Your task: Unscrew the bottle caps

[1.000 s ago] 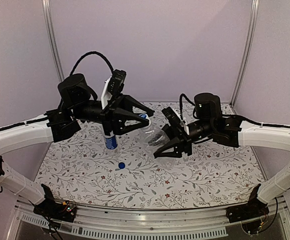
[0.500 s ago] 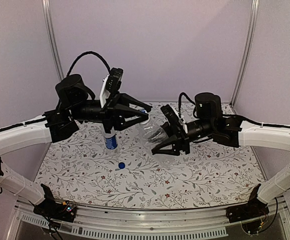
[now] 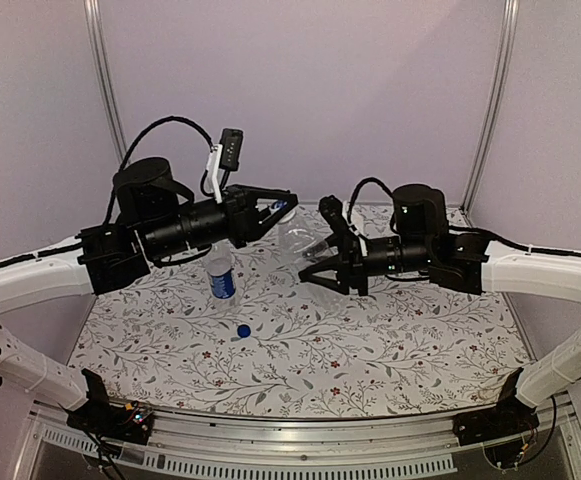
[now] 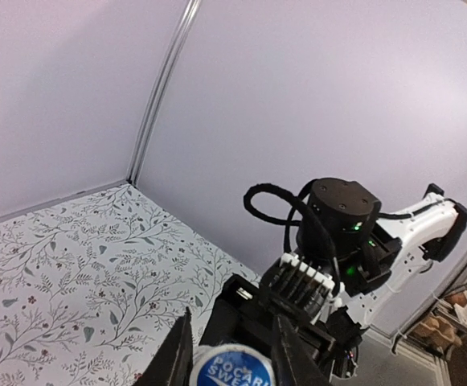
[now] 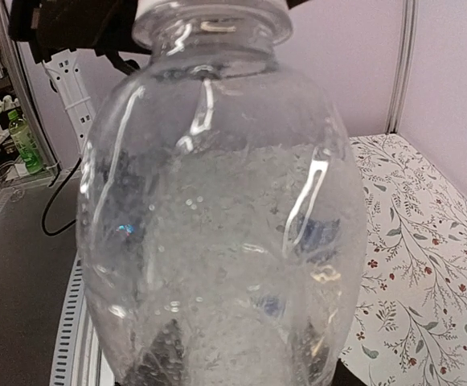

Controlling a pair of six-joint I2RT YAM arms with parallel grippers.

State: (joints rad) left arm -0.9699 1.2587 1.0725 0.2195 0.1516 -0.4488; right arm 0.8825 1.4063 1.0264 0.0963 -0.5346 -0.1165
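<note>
Pale lilac walls close in a flower-printed surface (image 3: 390, 340), and both arms meet above the middle of it. The right hand (image 3: 318, 262) is clamped round the body of the plain bottle (image 3: 298, 238), holding it clear of the surface and tipped so that its neck points toward the left arm. The left hand (image 3: 278, 210) is closed tight on that bottle's cap (image 4: 235, 368), the whitish one with a blue top. The left wrist view shows the cap pinched between the two fingers. The labelled bottle (image 3: 221, 278) stands upright on the surface beneath the left arm. A solid blue cap (image 3: 243, 330) lies loose near its foot, so that bottle looks finished.

The step in hand appears to be twisting off the second cap. To do it well, the left wrist should turn about the line of the bottle's neck. A turn off that line would likely make the cap bind or slip from the fingers. The right hand has to stop the bottle spinning along with the cap, but the clear walls look thin, and too hard a squeeze could crumple them. If one sweep of the wrist does not free the cap, the left hand will probably need to let go, turn back and grip again. Once the cap is loose, it should be drawn straight off along the neck rather than sideways.
</note>
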